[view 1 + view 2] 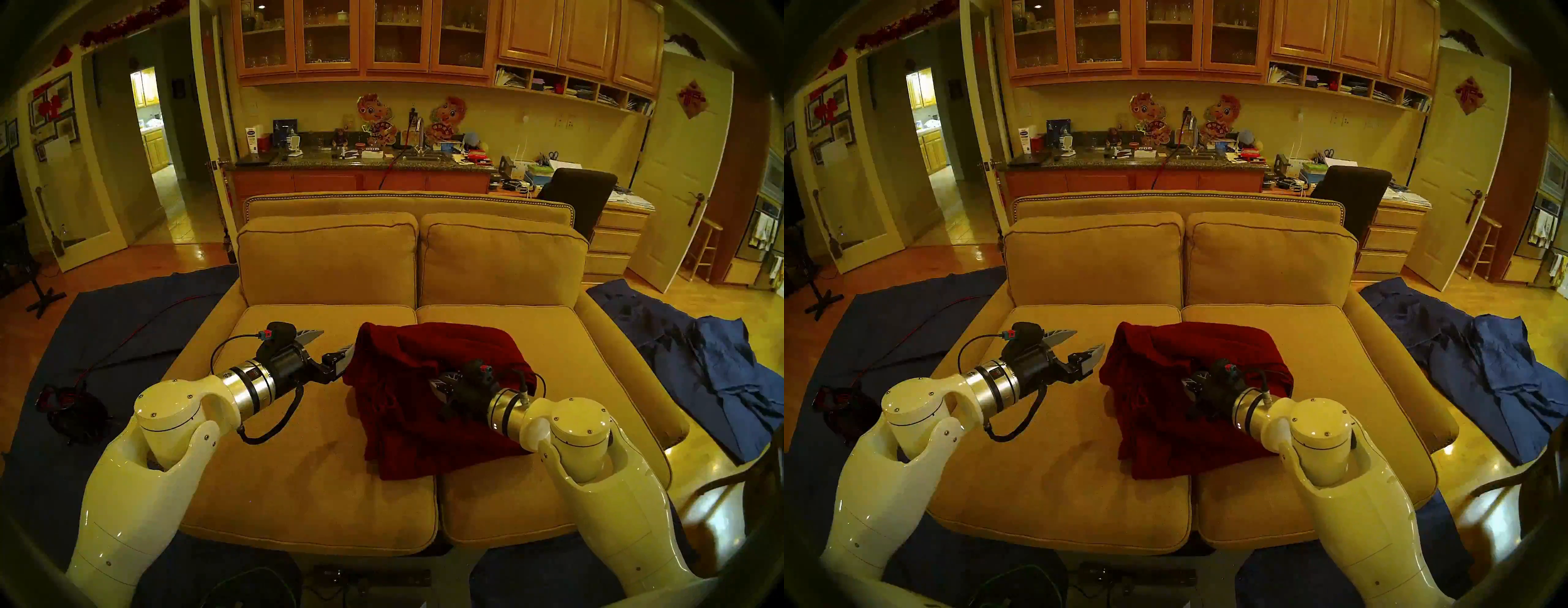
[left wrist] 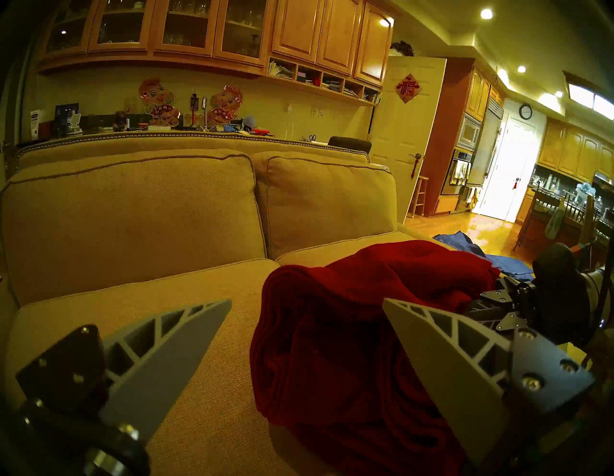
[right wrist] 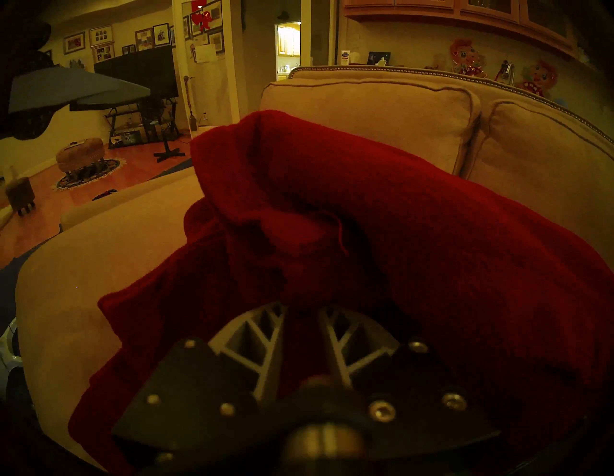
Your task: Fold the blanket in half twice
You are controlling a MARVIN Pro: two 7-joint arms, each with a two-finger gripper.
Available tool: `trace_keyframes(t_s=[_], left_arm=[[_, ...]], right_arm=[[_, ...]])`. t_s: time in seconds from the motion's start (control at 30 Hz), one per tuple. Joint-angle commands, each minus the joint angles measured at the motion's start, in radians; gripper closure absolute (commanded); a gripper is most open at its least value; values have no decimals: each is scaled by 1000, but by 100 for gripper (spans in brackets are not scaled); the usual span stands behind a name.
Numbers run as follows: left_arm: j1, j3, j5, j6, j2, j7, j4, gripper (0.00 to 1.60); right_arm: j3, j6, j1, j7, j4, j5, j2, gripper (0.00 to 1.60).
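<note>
- Two head views: thick maroon plush blanket bunched on tan sofa seat cushions; soft, floppy, probably fairly heavy.
- Left wrist: left gripper spread wide, empty, beside blanket.
- Right wrist: right gripper pinching blanket fold; best held at corners.

Blanket on sofa seat

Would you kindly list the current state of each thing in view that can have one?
blanket: bunched in a thick, uneven heap across the seam of the sofa seat cushions, one fold pinched.
left gripper: open, empty, beside the blanket's left edge.
right gripper: shut on a fold of the blanket.
white door: open.
blue cloth: crumpled on the floor.
</note>
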Motion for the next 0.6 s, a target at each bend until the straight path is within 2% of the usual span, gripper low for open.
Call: trace_keyframes(t_s=[0.0,0.13,0.37,0.57], left_arm=[[-8,-4,1,-2,2,0,-10,0],[-8,-4,2,-2,2,0,-10,0],[-8,-4,2,-2,1,0,-10,0],[-8,-4,3,-1,0,-1,-10,0]], right_arm=[[-39,-4,65,-2,0,-7,-34,99],[-87,1,97,-8,10,-24,-60,99],[-122,6,130,-16,31,-38,-81,100],[-85,23,89,-8,-32,-21,-46,100]])
